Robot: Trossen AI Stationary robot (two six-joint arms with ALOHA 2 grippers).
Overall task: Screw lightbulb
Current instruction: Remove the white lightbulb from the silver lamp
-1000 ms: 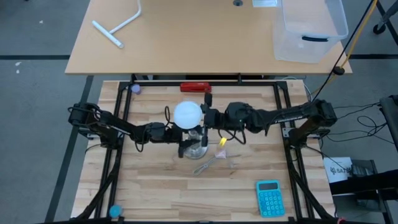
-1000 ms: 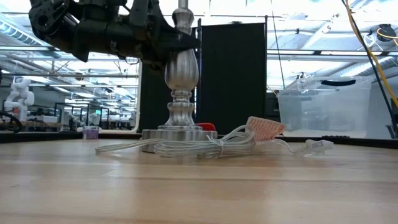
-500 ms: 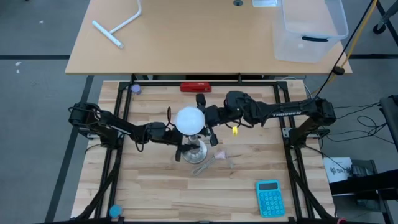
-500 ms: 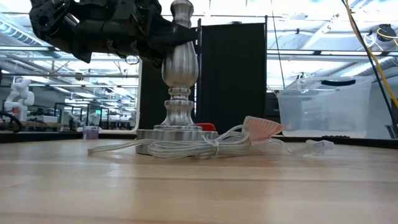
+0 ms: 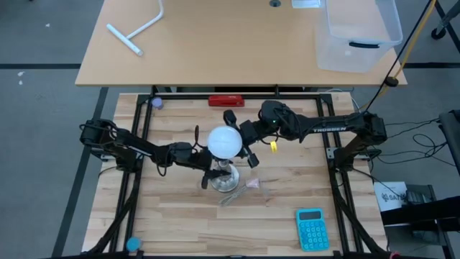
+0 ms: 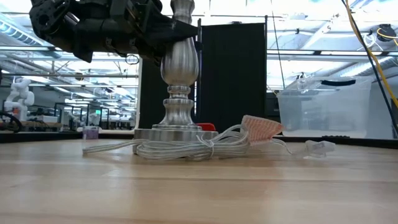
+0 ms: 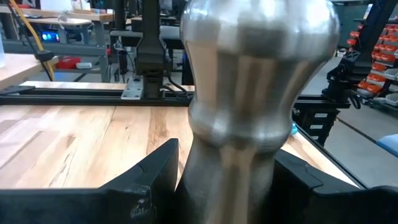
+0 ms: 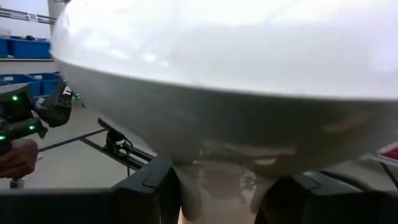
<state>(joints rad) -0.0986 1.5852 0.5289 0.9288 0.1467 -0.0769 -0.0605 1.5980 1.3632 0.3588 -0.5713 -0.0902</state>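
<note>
Lightbulb first: your white, round-headed bulb [image 5: 224,141] sits above the middle of the pale wooden slatted table [image 5: 180,223], directly over the silver turned-metal lamp stand [image 6: 178,68]. In the right wrist view its dome [image 8: 236,68] fills most of the picture and tapers down between two dark fingers [image 8: 149,193].

You have the right gripper [image 5: 244,144] reaching in from the right side and clasping the bulb at its narrow neck, fingers closed against it on both sides.

Your left gripper [image 5: 208,171] comes in from the left and clamps the stand's stem; the left wrist view shows the swollen silver stem [image 7: 249,99] pressed between its dark fingers [image 7: 155,180]. Seen from table height, the stand rests upright on its round foot [image 6: 174,133].

A clear coiled cord [image 6: 199,146] lies beside the foot, touching it, with a small pinkish plastic piece [image 6: 262,127] at its end.

Nearer the front right corner you can see a turquoise calculator [image 5: 312,229], well apart from the stand. A red flat bar [image 5: 226,101] lies along the far edge of the table.
</note>
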